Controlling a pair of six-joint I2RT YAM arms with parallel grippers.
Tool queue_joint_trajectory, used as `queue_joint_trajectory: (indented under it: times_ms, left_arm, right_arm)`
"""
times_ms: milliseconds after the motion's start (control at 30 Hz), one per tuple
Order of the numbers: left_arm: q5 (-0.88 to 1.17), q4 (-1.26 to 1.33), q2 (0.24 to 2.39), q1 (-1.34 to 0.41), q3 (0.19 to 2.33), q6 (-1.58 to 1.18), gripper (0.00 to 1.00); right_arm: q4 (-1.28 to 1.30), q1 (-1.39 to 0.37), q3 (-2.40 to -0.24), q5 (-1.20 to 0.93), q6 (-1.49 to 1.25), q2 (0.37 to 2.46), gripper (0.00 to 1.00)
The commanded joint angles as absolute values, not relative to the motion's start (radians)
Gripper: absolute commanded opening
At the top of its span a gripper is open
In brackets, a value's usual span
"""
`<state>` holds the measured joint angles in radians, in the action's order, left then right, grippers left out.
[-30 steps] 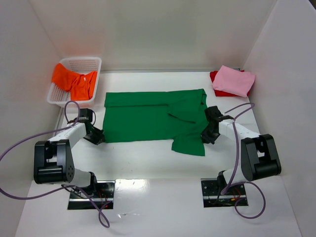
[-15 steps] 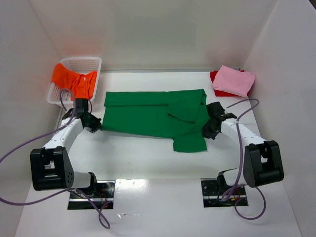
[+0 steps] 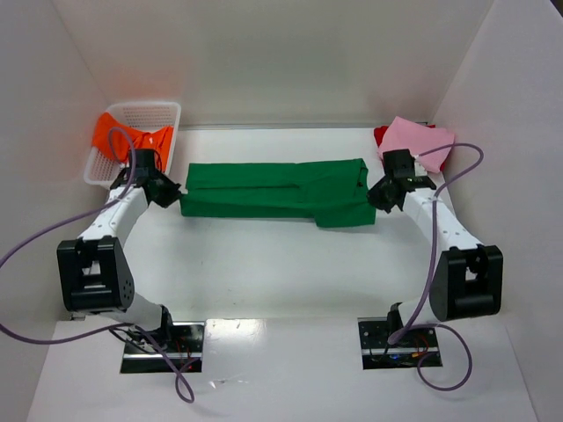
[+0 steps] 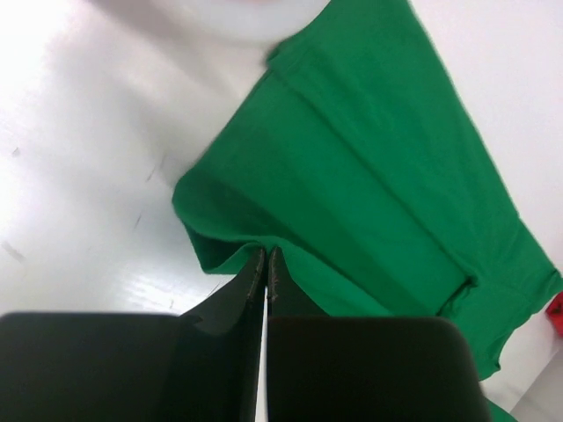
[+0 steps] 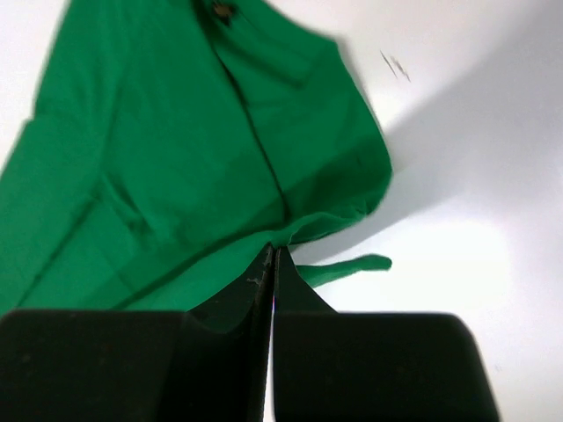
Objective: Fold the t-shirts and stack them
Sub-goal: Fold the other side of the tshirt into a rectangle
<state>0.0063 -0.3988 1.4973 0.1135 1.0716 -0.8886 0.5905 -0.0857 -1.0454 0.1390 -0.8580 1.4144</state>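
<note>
Halfway through the lengthwise fold, my left claw [image 3: 169,192] and right claw [image 3: 379,195] are each clamped on an end of the green t-shirt [image 3: 264,189] stretched between them; next, probably align edges, lower, release.

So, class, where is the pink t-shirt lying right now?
In the top external view, the pink t-shirt lies at the far right corner of the table on a red t-shirt, just beyond the right gripper pinching the green t-shirt.

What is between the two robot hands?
The green t-shirt, folded into a long band, stretches from the left gripper to the right gripper; the top view shows it.
</note>
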Motion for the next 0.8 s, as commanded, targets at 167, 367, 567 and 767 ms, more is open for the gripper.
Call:
queue_joint_trajectory:
  times_ms: [167,367,567,767]
  left_arm:
    - [0.025,-0.292,1.658,0.117,1.223,-0.851,0.0]
    - [-0.001,-0.291,1.759,0.117,1.295,-0.842,0.0]
    - [-0.002,-0.291,1.806,0.117,1.335,-0.842,0.0]
    - [-0.02,-0.291,1.856,0.117,1.38,-0.842,0.0]
  right_arm:
    - [0.456,-0.06,-1.204,0.164,-0.816,1.585,0.0]
    - [0.41,-0.06,-1.28,0.158,-0.816,1.694,0.0]
    - [0.41,-0.06,-1.377,0.158,-0.807,1.769,0.0]
    - [0.419,-0.051,-1.456,0.158,-0.798,1.851,0.0]
